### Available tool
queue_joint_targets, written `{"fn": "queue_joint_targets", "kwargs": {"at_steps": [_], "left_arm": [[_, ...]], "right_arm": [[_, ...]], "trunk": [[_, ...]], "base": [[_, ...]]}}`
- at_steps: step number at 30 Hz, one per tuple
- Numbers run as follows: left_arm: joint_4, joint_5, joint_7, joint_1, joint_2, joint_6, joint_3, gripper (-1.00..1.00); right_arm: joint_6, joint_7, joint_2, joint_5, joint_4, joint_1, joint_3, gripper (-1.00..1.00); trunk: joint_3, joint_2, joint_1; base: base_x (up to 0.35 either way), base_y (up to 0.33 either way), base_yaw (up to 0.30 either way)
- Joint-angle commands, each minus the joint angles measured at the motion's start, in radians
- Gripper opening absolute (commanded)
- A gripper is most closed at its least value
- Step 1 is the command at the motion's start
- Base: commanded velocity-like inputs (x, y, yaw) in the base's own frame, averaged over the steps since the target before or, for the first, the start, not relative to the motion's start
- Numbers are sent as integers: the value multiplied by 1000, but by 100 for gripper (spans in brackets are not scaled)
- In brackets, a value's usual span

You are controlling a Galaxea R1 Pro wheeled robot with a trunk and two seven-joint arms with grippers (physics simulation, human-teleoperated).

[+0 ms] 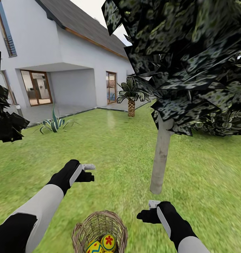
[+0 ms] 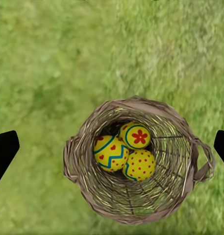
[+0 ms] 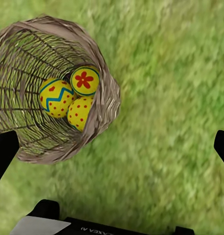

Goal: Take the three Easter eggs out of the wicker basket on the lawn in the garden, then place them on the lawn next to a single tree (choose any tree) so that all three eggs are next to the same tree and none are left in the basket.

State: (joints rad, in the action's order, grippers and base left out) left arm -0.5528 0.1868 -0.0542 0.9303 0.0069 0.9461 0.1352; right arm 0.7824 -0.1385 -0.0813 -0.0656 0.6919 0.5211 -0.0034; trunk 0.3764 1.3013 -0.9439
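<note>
The wicker basket point(image 1: 98, 217) stands on the lawn point(image 1: 113, 151) just in front of me, between my arms. Three yellow Easter eggs lie inside it: one with blue zigzags point(image 2: 110, 152), one with a red flower point(image 2: 136, 136), one with red dots point(image 2: 140, 165). My left gripper point(image 1: 89, 172) hovers open beyond the basket to its left. My right gripper point(image 1: 148, 209) is open at the basket's right, above bare grass. Both are apart from the basket and hold nothing. The tree point(image 1: 162, 154), pale grey trunk under dark speckled leaves, rises just beyond the right gripper.
A white house point(image 1: 74, 52) with a paved patio stands at the back. A small palm point(image 1: 131, 102) grows at the patio's edge and a spiky striped plant point(image 1: 55, 123) sits left of it. Dark foliage point(image 1: 6, 116) hangs at the left edge. Open grass lies all around.
</note>
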Motion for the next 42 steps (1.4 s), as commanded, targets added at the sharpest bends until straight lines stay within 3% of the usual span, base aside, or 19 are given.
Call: {"fn": "queue_joint_targets", "kwargs": {"at_steps": [1, 18, 21, 27, 30, 42], "left_arm": [[-2, 8, -5, 1, 1, 4, 4, 100], [-13, 9, 0, 1, -9, 18, 4, 100], [-13, 9, 0, 1, -11, 19, 4, 100], [-9, 8, 6, 1, -18, 27, 4, 100], [-8, 8, 14, 1, -20, 35, 4, 100], [-1, 8, 63, 1, -27, 83, 3, 100]], "right_arm": [[5, 2, 0, -6, 1, 0, -1, 100], [0, 2, 4, -8, 36, -3, -4, 100], [-1, 1, 7, -9, 56, -4, -8, 100], [-2, -4, 12, -11, 143, -6, -104, 100], [-2, -5, 12, -11, 188, -11, -124, 100], [-3, -3, 12, -10, 293, -54, -140, 100]], "trunk": [[1, 1, 0], [1, 1, 0], [11, 22, -12], [29, 64, -35], [39, 85, -46], [76, 169, -92]], "base": [[15, 1, 0], [2, 0, 0], [0, 0, 0], [0, 0, 0], [0, 0, 0], [0, 0, 0]]}}
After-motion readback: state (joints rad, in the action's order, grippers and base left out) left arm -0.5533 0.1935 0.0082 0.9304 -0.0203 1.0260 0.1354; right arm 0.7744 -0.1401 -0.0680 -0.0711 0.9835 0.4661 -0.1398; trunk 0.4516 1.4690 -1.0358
